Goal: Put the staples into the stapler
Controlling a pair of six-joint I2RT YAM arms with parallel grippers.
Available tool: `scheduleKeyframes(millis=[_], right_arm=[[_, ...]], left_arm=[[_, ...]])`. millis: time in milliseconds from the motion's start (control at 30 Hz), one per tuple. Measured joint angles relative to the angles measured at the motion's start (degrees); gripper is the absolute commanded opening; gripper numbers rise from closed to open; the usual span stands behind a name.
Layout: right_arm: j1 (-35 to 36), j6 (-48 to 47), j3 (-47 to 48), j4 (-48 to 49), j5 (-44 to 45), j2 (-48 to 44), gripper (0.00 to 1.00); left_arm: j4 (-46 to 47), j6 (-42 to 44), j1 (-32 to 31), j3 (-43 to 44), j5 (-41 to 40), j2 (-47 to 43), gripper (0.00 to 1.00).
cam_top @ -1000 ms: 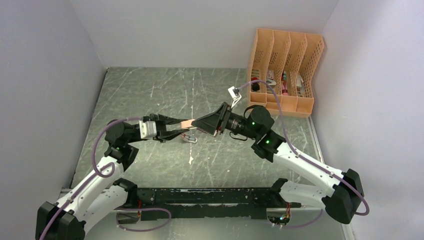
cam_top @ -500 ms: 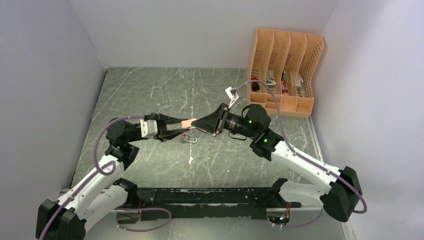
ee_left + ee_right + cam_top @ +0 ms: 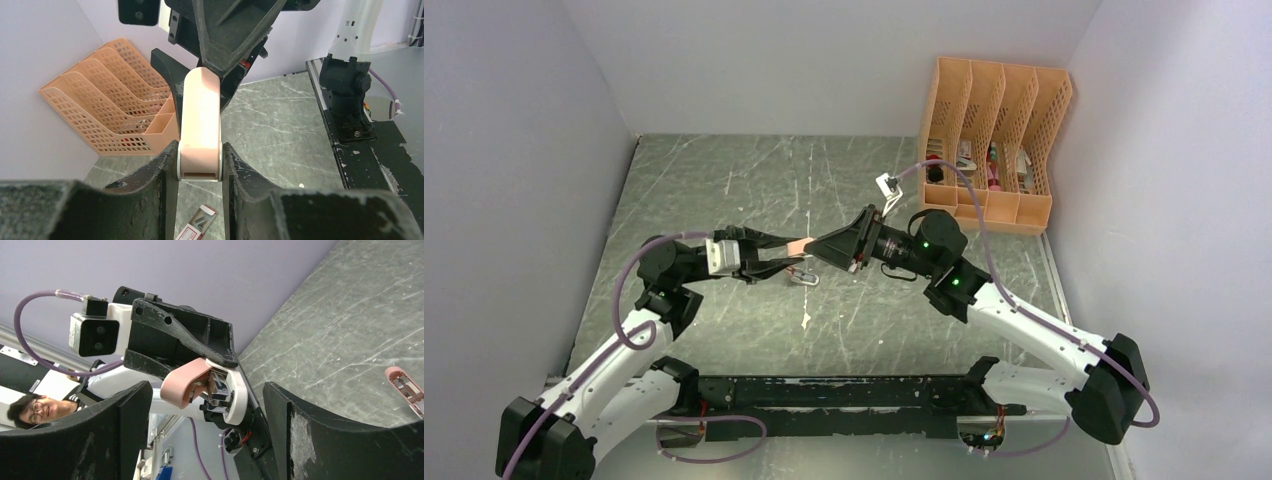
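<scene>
The stapler (image 3: 200,125) is hanging above the table (image 3: 724,180), with the left gripper (image 3: 199,152) clamping tight on its near end. The staples box (image 3: 196,227) is lying on the table just below it. The right gripper (image 3: 819,247) is facing the stapler's other end, its fingers standing wide apart around it. An orange file rack (image 3: 994,130) is standing at the far right.
</scene>
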Motion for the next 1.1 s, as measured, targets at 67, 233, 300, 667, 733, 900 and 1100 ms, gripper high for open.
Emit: scheduleKeyframes(millis=[67, 233, 300, 667, 733, 900, 1100], right_arm=[[0.00, 0.11, 0.00, 0.24, 0.13, 0.09, 0.87], [0.00, 0.04, 0.61, 1.36, 0.24, 1.75, 0.00], [-0.57, -0.09, 0.76, 1.05, 0.96, 2.38, 0.00], [-0.15, -0.76, 1.05, 1.62, 2.01, 2.36, 0.08], [-0.11, -0.76, 1.05, 1.70, 2.19, 2.36, 0.41], [0.35, -0.50, 1.44, 1.64, 1.97, 2.47, 0.88], [0.68, -0.44, 1.88, 1.70, 1.29, 2.82, 0.97]], left_arm=[[0.42, -0.02, 0.00, 0.00, 0.07, 0.59, 0.07], [0.48, -0.02, 0.00, 0.00, 0.39, 2.73, 0.07], [1.18, -0.35, 0.20, 0.07, 0.50, 2.69, 0.07], [1.36, -0.44, 0.39, 0.13, 0.04, 2.43, 0.07], [1.36, -0.42, 0.39, 0.13, -0.02, 2.40, 0.07], [0.70, 0.13, 0.09, 0.13, 0.02, 2.43, 0.07], [0.13, 0.74, 0.02, 0.13, 0.04, 2.43, 0.07]])
